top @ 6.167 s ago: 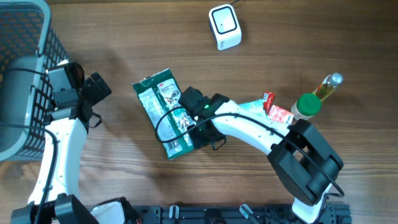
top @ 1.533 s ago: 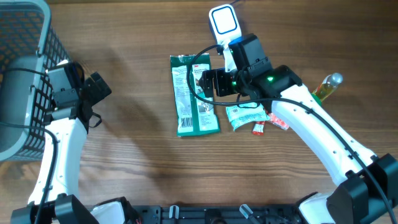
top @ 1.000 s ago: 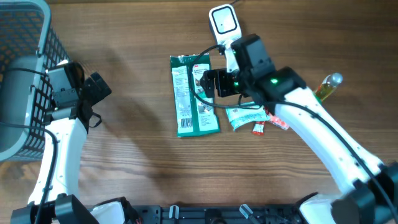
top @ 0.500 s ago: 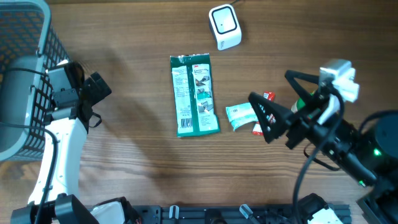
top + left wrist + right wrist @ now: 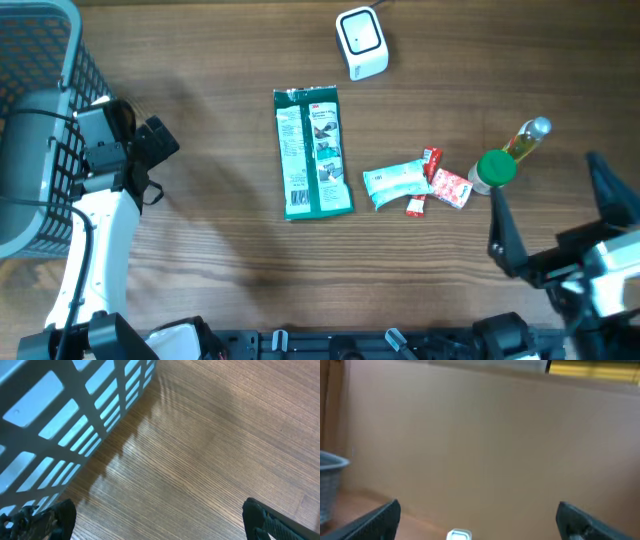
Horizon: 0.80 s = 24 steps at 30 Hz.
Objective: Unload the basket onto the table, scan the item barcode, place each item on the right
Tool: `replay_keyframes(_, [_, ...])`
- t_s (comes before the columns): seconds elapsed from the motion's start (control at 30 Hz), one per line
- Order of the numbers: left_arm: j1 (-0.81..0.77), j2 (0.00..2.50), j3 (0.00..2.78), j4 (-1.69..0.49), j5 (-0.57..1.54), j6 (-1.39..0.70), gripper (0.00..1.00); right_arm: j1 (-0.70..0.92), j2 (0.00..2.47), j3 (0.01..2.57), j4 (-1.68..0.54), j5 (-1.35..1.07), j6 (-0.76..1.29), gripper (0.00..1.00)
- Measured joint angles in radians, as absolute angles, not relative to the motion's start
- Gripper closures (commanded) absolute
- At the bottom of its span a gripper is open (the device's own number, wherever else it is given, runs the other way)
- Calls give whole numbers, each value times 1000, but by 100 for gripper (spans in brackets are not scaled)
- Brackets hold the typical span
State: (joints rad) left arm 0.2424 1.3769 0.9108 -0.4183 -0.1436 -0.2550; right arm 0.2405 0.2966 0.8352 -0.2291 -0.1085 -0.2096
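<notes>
Left of right end effector [image 5: 545, 185]: packet [image 5: 313, 152]

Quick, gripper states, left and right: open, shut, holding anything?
Left gripper: open, holding nothing.
Right gripper: open, holding nothing.

Green-and-white flat packet [image 5: 313, 153] lies flat, printed face up, long axis pointing toward the white scanner [image 5: 361, 42]. It sits near the scanner, on the robot's side of it, not touching.
</notes>
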Motion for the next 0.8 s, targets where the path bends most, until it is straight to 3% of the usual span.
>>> replay_keyframes(0.13, [242, 1377, 911, -420, -144, -255, 0, 239, 100, 465, 178, -131, -275, 0])
replay_keyframes(0.33, [242, 1377, 911, -419, -143, -255, 0, 239, 21, 135, 331, -158, -255, 0])
replay_keyframes(0.43, [242, 1377, 911, -419, -143, -255, 0, 239, 20, 30, 338, -158, -244, 0])
replay_keyframes(0.63, [242, 1377, 911, -418, -144, -255, 0, 239, 12, 8, 29, -165, -240, 0])
replay_keyframes(0.8, [242, 1377, 911, -418, -143, -255, 0, 239, 13, 6, 8, -165, -240, 0])
